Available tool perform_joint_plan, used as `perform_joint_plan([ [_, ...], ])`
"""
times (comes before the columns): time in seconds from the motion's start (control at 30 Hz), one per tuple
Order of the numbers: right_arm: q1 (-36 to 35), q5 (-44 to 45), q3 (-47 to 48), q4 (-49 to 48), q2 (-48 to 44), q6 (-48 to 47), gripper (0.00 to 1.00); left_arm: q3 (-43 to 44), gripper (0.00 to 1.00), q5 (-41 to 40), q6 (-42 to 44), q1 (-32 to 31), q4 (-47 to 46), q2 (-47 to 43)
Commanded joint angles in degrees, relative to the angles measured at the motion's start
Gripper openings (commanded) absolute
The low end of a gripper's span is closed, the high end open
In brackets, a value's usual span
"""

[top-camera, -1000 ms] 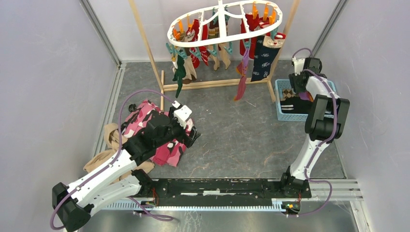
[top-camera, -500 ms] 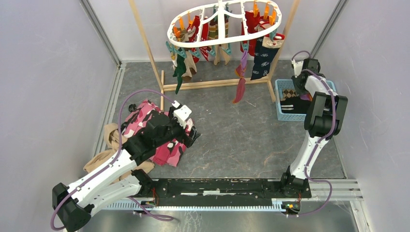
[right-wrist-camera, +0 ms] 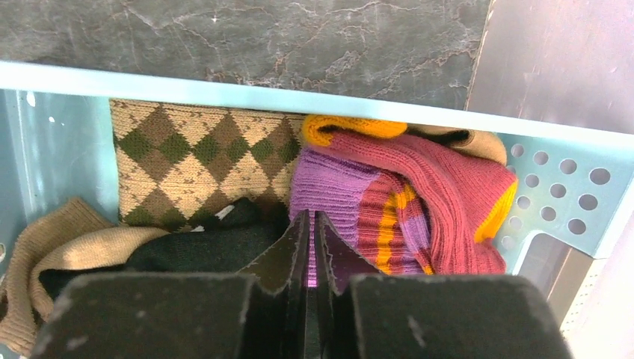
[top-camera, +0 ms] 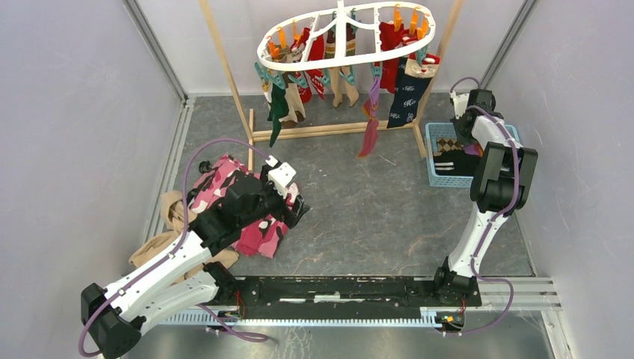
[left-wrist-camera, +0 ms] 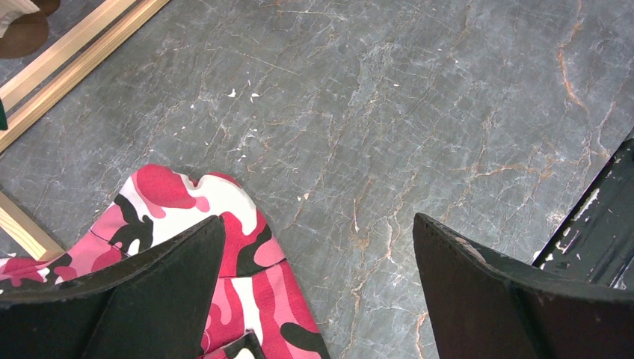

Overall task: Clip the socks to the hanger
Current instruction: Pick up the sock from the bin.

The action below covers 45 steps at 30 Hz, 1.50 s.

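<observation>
Container: blue basket (top-camera: 436, 179) sits on the table at the far right, just beside the foot of the wooden rack (top-camera: 329, 131).

The right wrist view shows four items in it:
- a tan and olive argyle sock (right-wrist-camera: 202, 161) flat against the far wall
- a purple-maroon sock (right-wrist-camera: 419, 202) with yellow stripes, bunched in the right corner
- a black sock (right-wrist-camera: 209, 243)
- a tan sock (right-wrist-camera: 67, 239) at the left

The right gripper (right-wrist-camera: 310, 239) is down inside the basket. Its fingers are pressed almost together, with a thin strip of the purple knit in the slit between them.

The left gripper (left-wrist-camera: 318, 224) is spread wide and holds nothing. It hangs low over the grey table, at the edge of the pink camouflage cloth (left-wrist-camera: 194, 202). A plain tan cloth (top-camera: 161, 224) lies beside that.

The hanger (top-camera: 336, 61) hangs from the rack at the far side. It carries clipped socks (top-camera: 407, 93) in navy, red, tan and dark green, and one long purple-maroon one.

Change over the last second:
- The right wrist has stayed almost still over the basket.
- The hanger ring and its dangling socks have swung a little.
- The left arm and both cloths are unchanged.
</observation>
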<state>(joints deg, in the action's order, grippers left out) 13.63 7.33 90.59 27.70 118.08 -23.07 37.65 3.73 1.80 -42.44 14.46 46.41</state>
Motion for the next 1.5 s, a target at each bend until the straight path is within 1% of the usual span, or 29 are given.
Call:
perform_joint_plan([
  [0.0, 0.26, -0.33, 1.79, 0.29, -0.97, -0.74, 0.18, -0.28, 1.00, 1.59, 2.10, 0.34, -1.76, -0.53],
  [0.03, 0.26, -0.23, 1.79, 0.33, -0.97, -0.75, 0.29, -0.23, 1.00, 1.63, 2.07, 0.41, -1.75, -0.56],
  [0.07, 0.26, -0.21, 1.94, 0.38, -0.80, -0.88, 0.36, -0.22, 1.00, 1.68, 2.09, 0.42, -1.72, -0.60],
  [0.1, 0.17, -0.21, 2.12, 0.63, -0.47, -0.92, 0.40, -0.19, 1.00, 1.72, 2.11, 0.47, -1.79, -0.51],
  [0.13, 0.15, -0.17, 2.51, 0.97, 0.02, -0.97, 0.41, -0.17, 1.00, 1.79, 2.11, 0.51, -1.76, -0.50],
  [0.23, -0.09, 0.23, 3.27, 1.73, 1.24, -1.12, 0.39, -0.19, 1.00, 1.79, 2.02, 0.57, -1.74, -0.61],
  [0.4, -0.59, 1.83, 4.08, 2.15, 1.73, -1.41, 0.27, -0.14, 1.00, 1.84, 2.02, 0.76, -1.73, -0.65],
  [0.47, -0.67, 1.93, 5.46, 3.52, 2.50, -1.36, 0.24, -0.15, 1.00, 1.90, 1.99, 0.77, -1.80, -0.76],
  [0.53, -0.76, 1.75, 7.53, 5.73, 3.58, -1.45, 0.25, -0.13, 1.00, 1.95, 2.00, 0.78, -1.74, -0.96],
  [0.67, -1.24, 1.49, 6.90, 6.21, 3.24, -1.77, 0.33, -0.23, 1.00, 1.79, 2.01, 0.86, -1.74, -1.30],
  [0.77, -1.55, 1.65, 7.12, 7.03, 3.36, -1.80, 0.33, -0.27, 1.00, 1.75, 1.94, 0.86, -1.79, -1.40],
  [0.83, -1.67, 2.18, 7.43, 7.42, 3.60, -1.80, 0.28, -0.25, 1.00, 1.81, 1.89, 0.86, -1.75, -1.33],
  [0.9, -1.75, 2.46, 8.29, 8.04, 4.09, -1.85, 0.20, -0.22, 1.00, 1.74, 1.89, 0.86, -1.74, -1.34],
  [0.97, -1.73, 2.43, 8.78, 8.49, 4.35, -1.80, 0.09, -0.28, 1.00, 1.73, 1.93, 0.86, -1.69, -1.48],
  [1.03, -1.63, 2.36, 8.55, 8.33, 4.21, -1.89, 0.02, -0.28, 1.00, 1.63, 1.89, 0.86, -1.71, -1.63],
  [1.07, -1.59, 2.27, 8.18, 8.03, 3.92, -2.04, 0.00, -0.23, 1.00, 1.52, 1.94, 0.86, -1.71, -1.67],
  [1.13, -1.34, 1.17, 6.57, 6.82, 2.79, -2.22, 0.00, -0.27, 1.00, 1.42, 1.89, 0.91, -1.70, -1.83],
  [1.23, -0.86, -4.23, 3.73, 5.56, -0.06, -2.52, 0.00, -0.36, 1.00, 1.41, 1.89, 0.91, -1.68, -2.03],
  [1.3, -0.75, -8.43, 0.97, 3.67, -3.76, -3.19, 0.00, -0.35, 1.00, 1.33, 1.88, 0.93, -1.71, -2.03],
  [1.37, -0.57, -10.46, -1.09, 1.17, -8.17, -3.85, 0.00, -0.31, 1.00, 1.28, 1.80, 0.95, -1.60, -2.11],
  [1.4, -0.05, -11.02, -1.37, 0.36, -10.18, -4.03, 0.04, -0.34, 1.00, 1.20, 1.88, 0.95, -1.62, -2.18],
  [1.43, 0.59, -11.59, -1.22, -0.13, -11.56, -4.57, 0.14, -0.34, 1.00, 1.20, 1.85, 0.95, -1.60, -2.25],
  [1.47, 1.43, -12.90, -1.12, -0.46, -12.35, -5.69, 0.20, -0.37, 1.00, 1.15, 1.87, 0.95, -1.55, -2.35],
])
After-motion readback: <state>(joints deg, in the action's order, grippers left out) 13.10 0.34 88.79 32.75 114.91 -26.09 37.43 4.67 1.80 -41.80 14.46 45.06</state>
